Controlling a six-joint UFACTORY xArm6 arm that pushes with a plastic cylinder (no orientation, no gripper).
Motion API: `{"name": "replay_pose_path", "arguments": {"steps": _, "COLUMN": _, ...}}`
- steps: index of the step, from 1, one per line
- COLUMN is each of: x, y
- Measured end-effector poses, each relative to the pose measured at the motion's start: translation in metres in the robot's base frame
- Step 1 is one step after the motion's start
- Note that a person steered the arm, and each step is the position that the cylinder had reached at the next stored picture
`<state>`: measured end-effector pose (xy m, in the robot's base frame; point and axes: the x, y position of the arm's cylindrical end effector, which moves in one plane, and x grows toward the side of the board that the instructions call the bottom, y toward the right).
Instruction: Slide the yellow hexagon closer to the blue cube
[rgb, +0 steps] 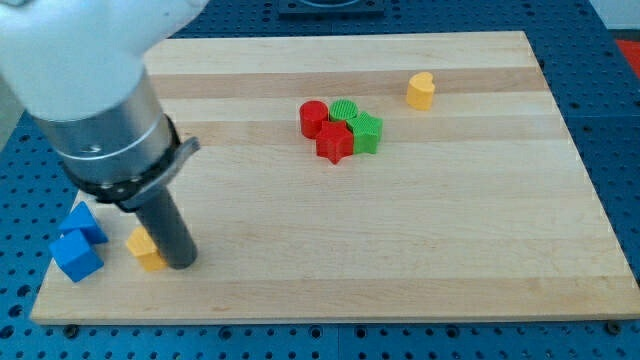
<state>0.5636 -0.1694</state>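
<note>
- Down at the view's bottom left, the blue cube (75, 256) sits nearest the camera, right by the board's corner, with a second blue block (85, 221) touching it just above (its shape is hard to make out from here).
- Just to the right of them, the yellow hexagon (146, 248) — only partly showing, so the six sides are a best reading — lies near the cube but apart from it.
- My tip (183, 264) is planted on the wooden board (400, 240) directly at the hexagon's right side, apparently touching it.
- No fingers to report here: the arm ends in the plain dark rod, nothing spread, nothing pinched.
- Up in the middle of the board, a tight cluster: red cylinder (313, 118), red star (336, 142), green round block (345, 111) and green star (367, 132), all touching.
- Far off at the view's top right, a lone yellow heart (421, 90).
</note>
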Motion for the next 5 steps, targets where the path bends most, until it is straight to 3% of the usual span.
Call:
{"name": "replay_pose_path", "arguments": {"steps": 3, "x": 0.000, "y": -0.029}}
{"name": "replay_pose_path", "arguments": {"steps": 4, "x": -0.001, "y": -0.012}}
{"name": "replay_pose_path", "arguments": {"steps": 5, "x": -0.028, "y": 0.085}}
